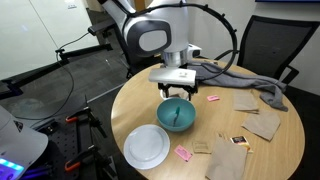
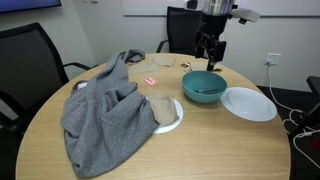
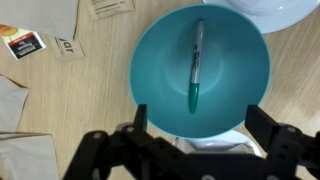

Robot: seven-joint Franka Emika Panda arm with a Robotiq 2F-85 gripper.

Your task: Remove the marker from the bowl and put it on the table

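The marker point(image 3: 195, 62) is lying inside the bowl point(image 3: 240, 60), running along its floor with a teal end pointing toward the gripper point(image 3: 197, 112) and its whitish barrel toward the far wall; fine print on the barrel is too small to read. The gripper is hanging directly over the bowl in both exterior views point(image 1: 177, 94) point(image 2: 208, 58), released, its two black fingers point(image 3: 141, 116) spread to either side of the bowl's near rim and grasping nothing. A small packet point(image 3: 22, 43) beside the bowl is showing a red and orange picture, and a pale sachet point(image 3: 66, 46) next to it is carrying a few dark letters that I cannot make out. The bowl is sitting well in from the edge of the round worktop point(image 3: 100, 90), with a white plate point(image 1: 147, 146) just beside it and nearer the rim. Brown paper napkins point(image 1: 262, 123) and small pink pieces point(image 1: 183, 153) are lying scattered around it, and a grey cloth point(image 2: 105, 110) is sprawling across a large part of the light tan wood in an exterior view. Bare wood is showing between the bowl and the sachets in the wrist view, and a wider open stretch is showing at the near edge point(image 2: 230, 150). Black office chairs point(image 2: 30, 55) are standing around the worktop on grey carpet.
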